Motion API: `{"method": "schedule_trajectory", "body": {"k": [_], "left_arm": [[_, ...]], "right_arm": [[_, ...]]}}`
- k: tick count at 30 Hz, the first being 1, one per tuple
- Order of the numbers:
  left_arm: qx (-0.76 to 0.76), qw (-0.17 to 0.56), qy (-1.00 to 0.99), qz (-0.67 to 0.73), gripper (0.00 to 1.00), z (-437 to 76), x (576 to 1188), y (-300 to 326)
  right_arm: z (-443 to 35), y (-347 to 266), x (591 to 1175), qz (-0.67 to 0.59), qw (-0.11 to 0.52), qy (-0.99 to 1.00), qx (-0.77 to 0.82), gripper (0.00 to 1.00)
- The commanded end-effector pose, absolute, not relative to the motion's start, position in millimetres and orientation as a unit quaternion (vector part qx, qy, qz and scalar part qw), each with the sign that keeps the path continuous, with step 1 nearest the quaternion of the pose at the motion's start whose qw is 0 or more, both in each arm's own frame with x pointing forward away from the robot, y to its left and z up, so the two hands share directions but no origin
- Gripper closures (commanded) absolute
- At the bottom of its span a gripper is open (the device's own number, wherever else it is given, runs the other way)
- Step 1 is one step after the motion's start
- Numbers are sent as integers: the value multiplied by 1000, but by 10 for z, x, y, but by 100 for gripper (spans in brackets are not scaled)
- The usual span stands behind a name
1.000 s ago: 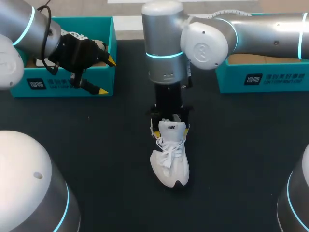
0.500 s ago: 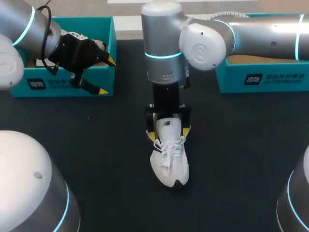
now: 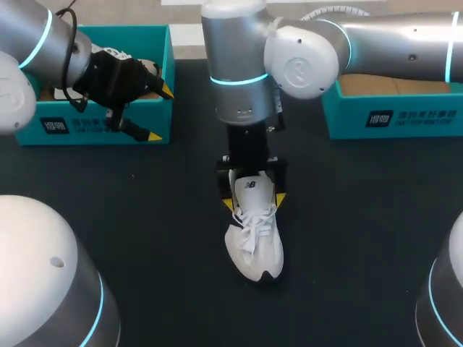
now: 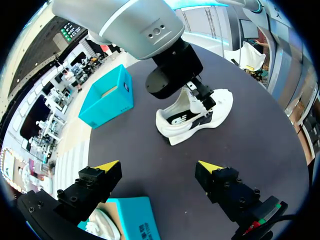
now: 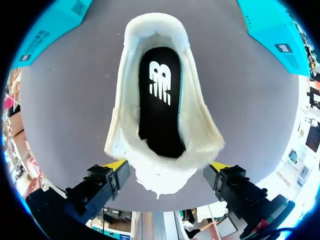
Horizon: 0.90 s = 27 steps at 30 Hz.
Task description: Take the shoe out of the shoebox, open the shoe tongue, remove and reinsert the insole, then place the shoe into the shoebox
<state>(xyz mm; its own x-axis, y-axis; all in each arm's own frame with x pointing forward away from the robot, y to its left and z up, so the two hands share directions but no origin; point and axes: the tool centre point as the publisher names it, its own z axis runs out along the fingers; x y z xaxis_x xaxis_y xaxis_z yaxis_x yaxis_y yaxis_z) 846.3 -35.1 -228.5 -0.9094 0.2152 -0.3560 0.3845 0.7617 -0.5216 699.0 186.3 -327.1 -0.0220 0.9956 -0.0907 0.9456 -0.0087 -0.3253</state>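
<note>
A white shoe (image 3: pixel 253 242) stands upright mid-table, toe toward the front edge. My right gripper (image 3: pixel 254 201) hangs over its tongue, open, one yellow tip on each side. In the right wrist view, the black insole (image 5: pixel 160 105) lies flat inside the white shoe (image 5: pixel 197 125), and the right gripper (image 5: pixel 168 166) straddles the tongue end without pinching it. My left gripper (image 3: pixel 160 114) is open and holds nothing, over the front wall of the left teal shoebox (image 3: pixel 94 130). From the left wrist, the left gripper (image 4: pixel 159 166) looks across at the shoe (image 4: pixel 200 117).
A second teal shoebox (image 3: pixel 391 119) sits at the back right, also seen as the teal box (image 4: pixel 107 97) beyond the shoe. The left box's wall (image 4: pixel 135 220) lies under my left gripper, with another white shoe (image 4: pixel 102 225) inside. Dark tabletop surrounds the shoe.
My right gripper's fingers have spread wider around the tongue, and the right arm has shifted slightly left. The shoe and the left arm have not moved.
</note>
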Motion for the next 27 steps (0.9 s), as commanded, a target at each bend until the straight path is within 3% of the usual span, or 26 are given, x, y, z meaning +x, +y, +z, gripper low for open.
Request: {"method": "schedule_trajectory", "body": {"k": [1,10,12,13,14,18,27], "left_arm": [[161,139,929,-304,0,-2281,8452,-348],[161,139,929,-304,0,-2281,8452,-348],[161,139,929,-304,0,-2281,8452,-348],[161,139,929,-304,0,-2281,8452,-348],[161,139,929,-304,0,-2281,8452,-348],[161,139,929,-304,0,-2281,8452,-348],[161,139,929,-304,0,-2281,8452,-348]], "right_arm": [[-3076,1827,6851,140,67,-697,-701,0],[-2851,1869,6661,146,48,-699,-699,0],[-2853,1887,6666,149,46,-700,-697,26],[-2863,1896,6673,149,45,-700,-697,45],[-2883,1901,6683,149,46,-701,-696,52],[-2933,1896,6731,147,49,-702,-695,60],[-3033,1835,6937,157,41,-713,-683,60]]}}
